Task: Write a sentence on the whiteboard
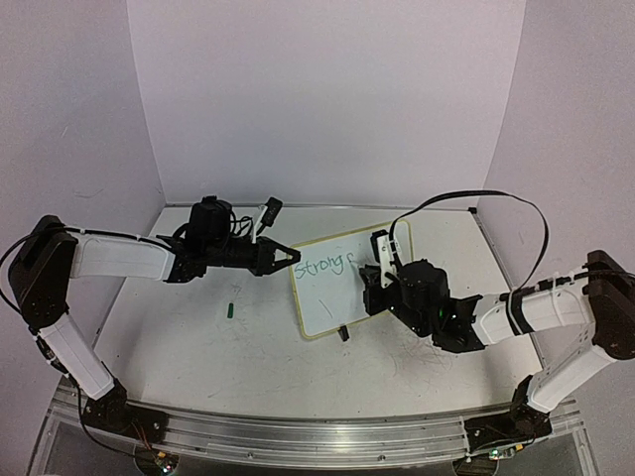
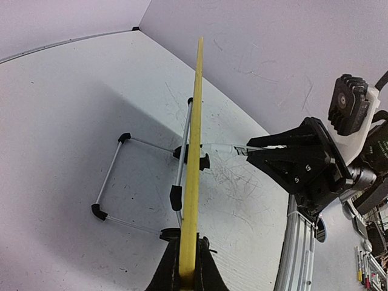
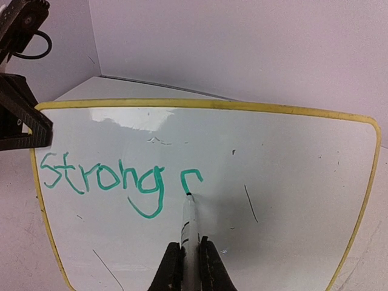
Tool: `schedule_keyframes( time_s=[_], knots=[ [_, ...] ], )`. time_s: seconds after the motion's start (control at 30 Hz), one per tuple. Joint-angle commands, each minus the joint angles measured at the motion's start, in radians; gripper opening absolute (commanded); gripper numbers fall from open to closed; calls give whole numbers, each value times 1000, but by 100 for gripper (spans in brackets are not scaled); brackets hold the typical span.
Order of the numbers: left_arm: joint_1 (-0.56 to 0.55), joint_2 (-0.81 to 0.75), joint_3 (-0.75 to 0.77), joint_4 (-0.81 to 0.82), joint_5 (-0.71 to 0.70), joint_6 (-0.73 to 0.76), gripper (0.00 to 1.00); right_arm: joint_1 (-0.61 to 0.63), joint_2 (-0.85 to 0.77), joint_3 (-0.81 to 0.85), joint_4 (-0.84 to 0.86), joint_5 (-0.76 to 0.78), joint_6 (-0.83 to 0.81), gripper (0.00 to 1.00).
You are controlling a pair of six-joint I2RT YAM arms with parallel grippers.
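Whiteboard (image 1: 337, 297) edge inside left pincer (image 1: 295, 256)

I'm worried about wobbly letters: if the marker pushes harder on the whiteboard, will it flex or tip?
The whiteboard is probably stiff: its yellow edge looks straight. Thin, seemingly light, propped on a wire stand, it might tip backward, though the left gripper clamping its edge likely steadies it.

Top camera high, looking down; wrist cameras close — all share whiteboard (image 1: 332, 302).

Green handwriting (image 3: 103, 180) on the whiteboard (image 3: 291, 182) reads "Strong", then a hook.
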Motion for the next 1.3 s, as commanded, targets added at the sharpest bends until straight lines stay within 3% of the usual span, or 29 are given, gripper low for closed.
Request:
schedule_keyframes(
  time_s=[0.0, 0.83, 1.27],
  knots=[
    [5, -38, 18, 37, -18, 54, 0, -9, -14, -1, -16, 43, 12, 0],
    [3, -34, 22, 37, -14, 55, 0, -31, 2, 57, 56, 29, -34, 0],
    [4, -39, 21, 37, -18, 58, 0, -30, -19, -10, -16, 0, 38, 0]
  ],
)
